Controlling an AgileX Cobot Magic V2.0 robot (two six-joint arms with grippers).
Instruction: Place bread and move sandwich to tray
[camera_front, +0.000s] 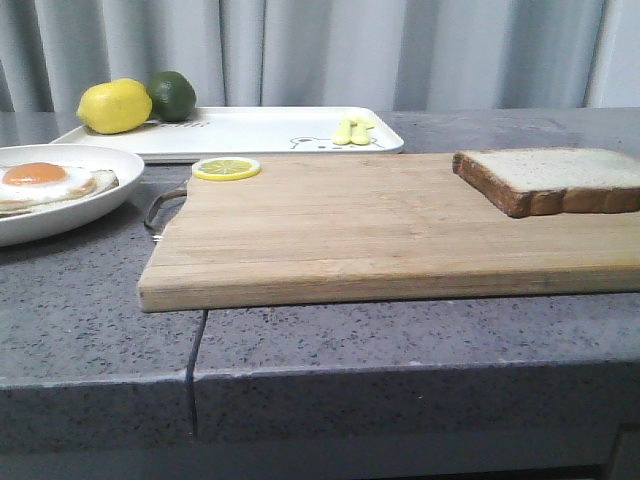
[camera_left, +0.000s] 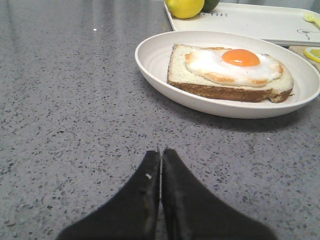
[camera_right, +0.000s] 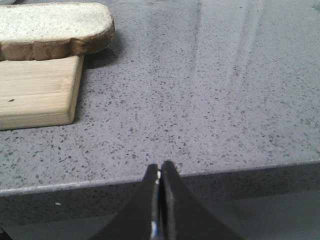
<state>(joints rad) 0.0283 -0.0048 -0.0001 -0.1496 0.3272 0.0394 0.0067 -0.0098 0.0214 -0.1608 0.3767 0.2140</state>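
there, grey speckled stone counter (camera_front: 90, 330) before pale grey curtains (camera_front: 320, 50)

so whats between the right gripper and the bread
Only bare grey countertop in the right wrist view: right gripper, shut, sits at the counter edge, the bread overhanging the cutting board.

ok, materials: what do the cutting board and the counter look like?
Cutting board: pale wood, likely bamboo; matte, with lengthwise strip grain and a layered edge in the right wrist view. Counter: grey speckled stone or composite, smooth with soft reflections; which one is unclear.
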